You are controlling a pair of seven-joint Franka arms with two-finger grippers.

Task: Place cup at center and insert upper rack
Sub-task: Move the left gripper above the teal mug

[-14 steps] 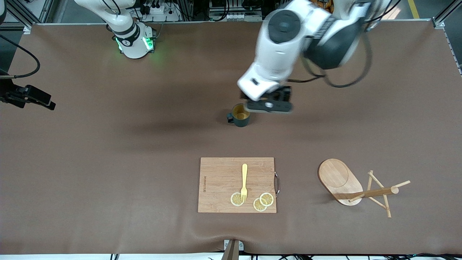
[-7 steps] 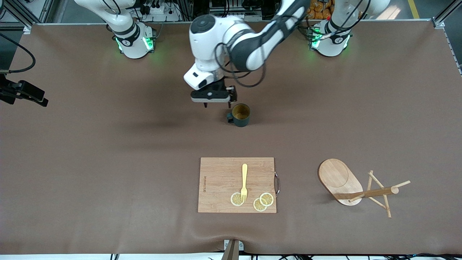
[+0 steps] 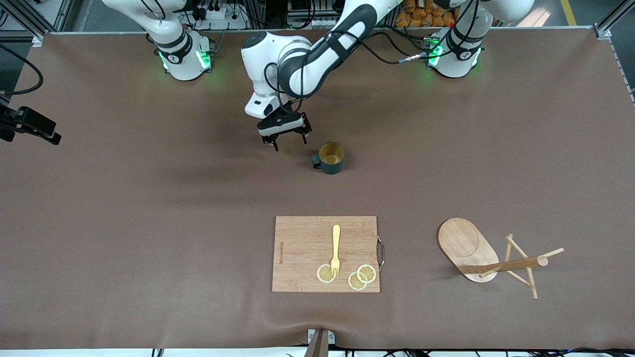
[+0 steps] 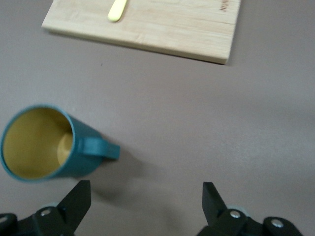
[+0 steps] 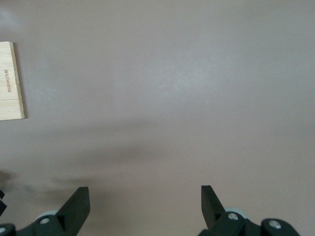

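Observation:
The cup [image 3: 331, 157], dark teal with a mustard-yellow inside, stands upright near the middle of the table, its handle toward the right arm's end. The left wrist view shows it [image 4: 44, 142] too, just outside one fingertip. My left gripper [image 3: 286, 141] is open and empty over bare table beside the cup, toward the right arm's end; it also shows in its wrist view [image 4: 146, 194]. The upper rack [image 3: 488, 259], a wooden mug tree, stands upright toward the left arm's end. My right gripper [image 3: 49, 136] waits open and empty at the right arm's end of the table [image 5: 143, 196].
A rectangular wooden cutting board [image 3: 326, 253] lies nearer the front camera than the cup, with a yellow fork [image 3: 336, 249] and three lemon slices [image 3: 357, 276] on it. The left wrist view shows the board's edge [image 4: 162, 24]. A brown mat covers the table.
My left arm swung from over the cup toward the right arm's end, and its gripper now sits lower beside the cup. The cup and rack have not moved.

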